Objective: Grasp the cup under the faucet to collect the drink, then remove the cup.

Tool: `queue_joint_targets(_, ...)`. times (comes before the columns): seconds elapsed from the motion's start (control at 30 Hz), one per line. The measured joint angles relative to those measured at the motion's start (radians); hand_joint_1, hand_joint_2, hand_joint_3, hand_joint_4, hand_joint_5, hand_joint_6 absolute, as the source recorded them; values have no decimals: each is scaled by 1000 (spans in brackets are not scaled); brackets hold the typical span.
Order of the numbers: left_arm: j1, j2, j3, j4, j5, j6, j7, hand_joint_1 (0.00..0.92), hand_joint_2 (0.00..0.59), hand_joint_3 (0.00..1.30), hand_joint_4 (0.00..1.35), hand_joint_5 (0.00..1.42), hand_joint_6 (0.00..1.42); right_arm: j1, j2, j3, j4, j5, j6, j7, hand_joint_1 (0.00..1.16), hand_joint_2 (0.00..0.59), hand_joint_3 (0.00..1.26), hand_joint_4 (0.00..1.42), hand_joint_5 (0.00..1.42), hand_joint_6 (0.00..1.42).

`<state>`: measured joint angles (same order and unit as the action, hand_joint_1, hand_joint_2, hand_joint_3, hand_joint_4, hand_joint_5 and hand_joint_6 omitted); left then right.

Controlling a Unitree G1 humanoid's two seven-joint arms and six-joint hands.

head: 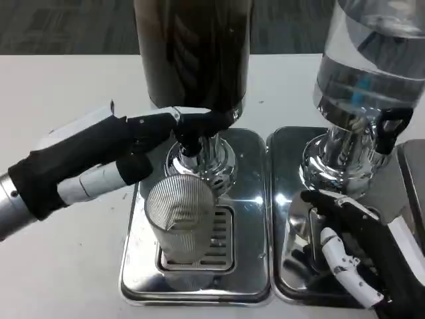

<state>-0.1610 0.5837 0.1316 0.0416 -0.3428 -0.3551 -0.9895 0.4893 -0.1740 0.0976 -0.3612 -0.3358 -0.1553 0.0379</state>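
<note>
White table [60, 266], matte, bearing 3 polished steel drip trays side by side, nearly touching; grey carpeted floor [66, 23] beyond its far edge. Left tray [255, 219]: dispenser with dark drink tank [192, 53] on a chrome pedestal, black faucet [192, 133] at its front. Ribbed clear cup [180, 216], upright on the tray's slotted grate, directly below the faucet. Left hand [126, 149]: reaching in from the left, fingertips at the faucet lever; whether they grip it cannot be told. Middle tray [292, 199]: dispenser with clear liquid tank [372, 60]. Right hand [355, 252]: over the middle tray, fingers apart, holding nothing, well clear of the cup.
</note>
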Motion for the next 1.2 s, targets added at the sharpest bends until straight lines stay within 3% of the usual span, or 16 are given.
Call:
queue_joint_targets(0.7,10,1,6,-25,-8,9,3,0,60,233,126,155,60,-25,-1,1,3,17,12,17,436,567,296,224,210,212)
queue_joint_targets(0.9,16,1,6,-28,-22,21,3,0,60,233,127,158,66,-63,-26,4,12,72,10,70,439,467,267,203,200,212)
queue_joint_targets(0.97,21,1,6,-29,-32,24,3,0,61,233,127,158,67,-79,-34,8,12,87,9,89,446,390,206,167,188,212)
queue_joint_targets(1.2,30,1,6,-38,-40,25,5,0,61,233,127,159,69,-106,-45,8,12,114,15,133,450,346,160,114,136,181)
